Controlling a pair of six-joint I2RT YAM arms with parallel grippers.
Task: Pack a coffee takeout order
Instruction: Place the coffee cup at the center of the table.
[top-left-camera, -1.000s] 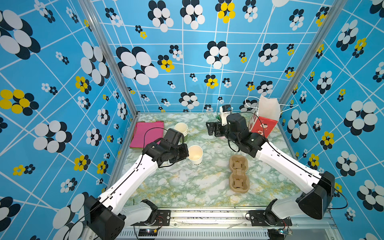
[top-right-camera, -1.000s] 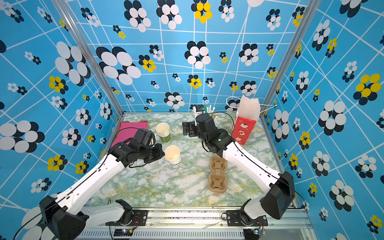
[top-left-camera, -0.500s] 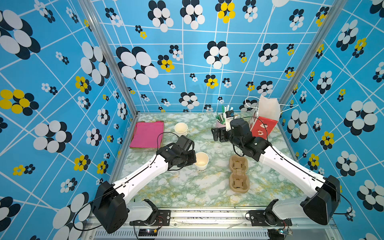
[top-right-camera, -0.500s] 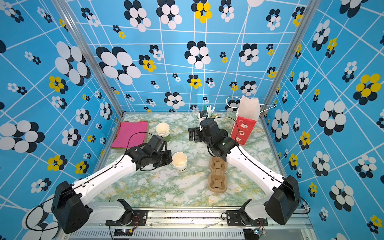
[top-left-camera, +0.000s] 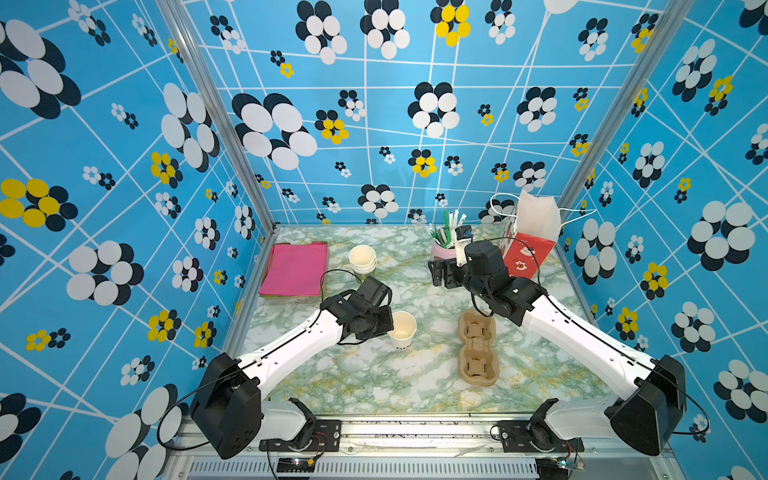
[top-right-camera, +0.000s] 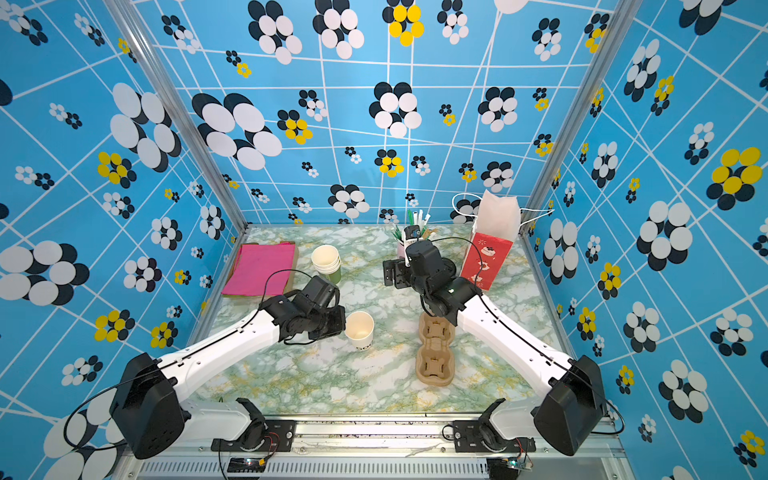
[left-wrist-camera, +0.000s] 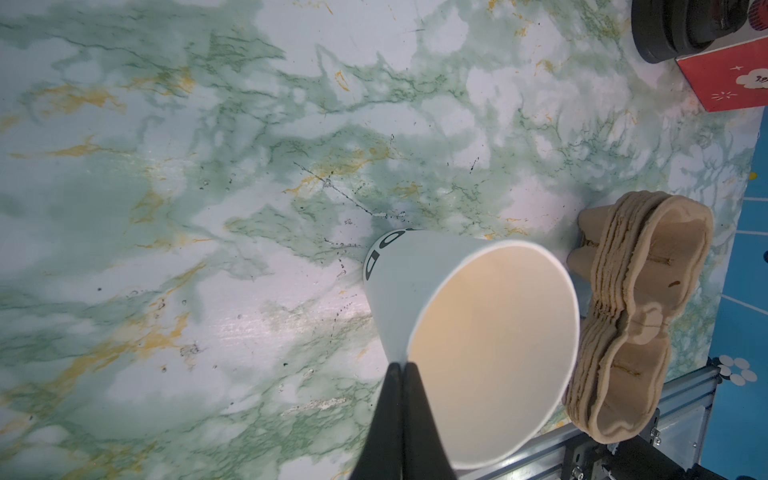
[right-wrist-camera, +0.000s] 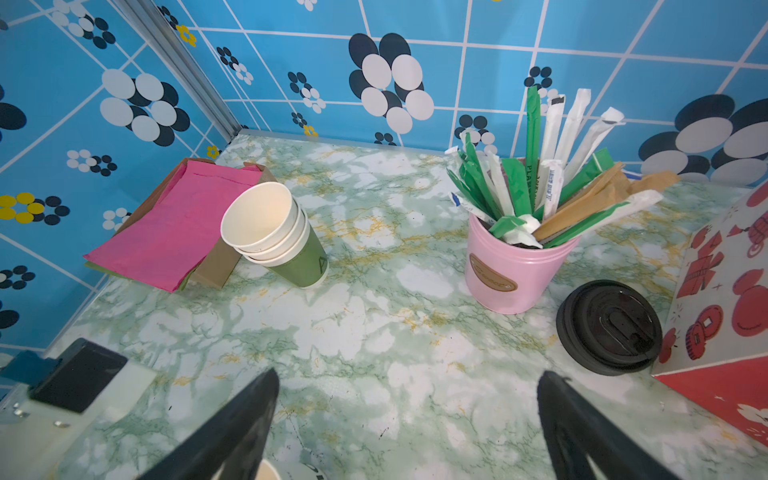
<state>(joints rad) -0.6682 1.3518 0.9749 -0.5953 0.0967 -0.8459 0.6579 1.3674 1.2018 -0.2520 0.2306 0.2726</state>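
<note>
Black fingers (left-wrist-camera: 384, 424) of my left pincer (left-wrist-camera: 401, 366) are clenched on the rim of the pale paper cup (left-wrist-camera: 490, 345), open-topped, near the brown pulp cup holder (top-left-camera: 478, 349) on the counter (top-left-camera: 374, 386); I see my right pincer (right-wrist-camera: 407, 382) released near the black lid (right-wrist-camera: 609, 328).

Green-veined marble table (top-left-camera: 374, 386) fills the lower centre in both top views. Blue walls (top-left-camera: 374, 124) with black, white and yellow flower print rise behind it and on both sides. Stack of lidless paper cups (top-left-camera: 362, 259), green one outermost, stands upper centre-left on the tabletop, flat pink sheets in a brown cardboard tray (right-wrist-camera: 220, 266) just beside it. Pink pot (top-left-camera: 439, 250) with oval brown label sits upper centre-right, near the back wall. Red-and-white gift bag (top-left-camera: 528, 253) with white cord handles stands upright to the right of the pot. Lone black lid (right-wrist-camera: 609, 328) lies flat between pot and bag, seen in the right wrist view. Metal rail (top-left-camera: 415, 430) runs along the bottom edge.
</note>
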